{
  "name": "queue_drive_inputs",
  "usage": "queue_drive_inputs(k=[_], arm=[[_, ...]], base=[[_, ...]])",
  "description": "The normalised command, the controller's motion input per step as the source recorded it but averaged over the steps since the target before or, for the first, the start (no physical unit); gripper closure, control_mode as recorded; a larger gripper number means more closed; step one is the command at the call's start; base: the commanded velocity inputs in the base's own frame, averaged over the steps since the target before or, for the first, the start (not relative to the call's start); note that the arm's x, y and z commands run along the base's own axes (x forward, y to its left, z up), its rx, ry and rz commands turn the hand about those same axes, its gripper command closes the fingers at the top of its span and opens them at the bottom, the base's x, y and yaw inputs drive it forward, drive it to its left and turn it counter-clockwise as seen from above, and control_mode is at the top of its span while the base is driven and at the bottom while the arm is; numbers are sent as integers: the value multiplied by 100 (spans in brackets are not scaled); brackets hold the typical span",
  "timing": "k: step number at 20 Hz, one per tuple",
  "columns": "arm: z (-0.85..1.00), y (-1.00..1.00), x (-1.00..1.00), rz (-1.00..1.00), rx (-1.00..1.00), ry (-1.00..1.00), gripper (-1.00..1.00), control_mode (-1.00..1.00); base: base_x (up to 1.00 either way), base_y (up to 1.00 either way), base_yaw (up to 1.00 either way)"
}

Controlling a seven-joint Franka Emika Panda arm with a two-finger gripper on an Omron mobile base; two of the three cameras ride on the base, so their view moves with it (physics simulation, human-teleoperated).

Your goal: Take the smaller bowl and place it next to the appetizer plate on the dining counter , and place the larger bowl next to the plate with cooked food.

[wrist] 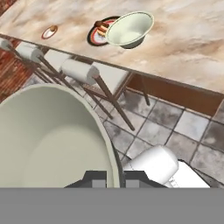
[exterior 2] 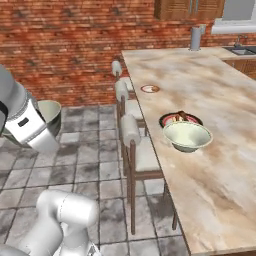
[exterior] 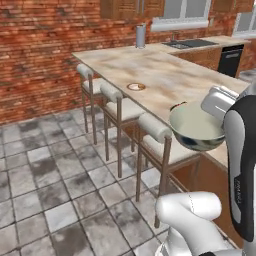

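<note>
My gripper (wrist: 114,178) is shut on the rim of the smaller bowl (wrist: 48,140), a pale grey-green bowl with a cream inside. I hold it in the air over the tiled floor, on the stool side of the dining counter (exterior 2: 210,100). The same bowl (exterior: 196,127) shows large in the left base view and at far left (exterior 2: 50,114) in the right base view. The larger bowl (exterior 2: 187,136) stands on the counter, touching the dark-rimmed plate with cooked food (exterior 2: 172,119). The appetizer plate (exterior 2: 150,89) lies farther along, near the counter's edge (exterior: 136,86).
Three cushioned stools (exterior 2: 131,131) line the counter's near side, between the held bowl and the top. A metal cylinder (exterior 2: 196,37) stands at the counter's far end, near a sink (exterior: 190,44). A brick wall (exterior: 40,50) closes the back.
</note>
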Motion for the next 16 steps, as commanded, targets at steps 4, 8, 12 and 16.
queue_drive_inputs(k=[4, 8, 12, 16], arm=[[0, 0, 0, 0, 0, 0, 100, 100], [0, 0, 0, 0, 0, 0, 100, 100], [0, 0, 0, 0, 0, 0, 100, 100], [0, 0, 0, 0, 0, 0, 100, 100]], base=[[94, 82, -53], [90, 82, -51], [84, 89, -51], [76, 93, -49]])
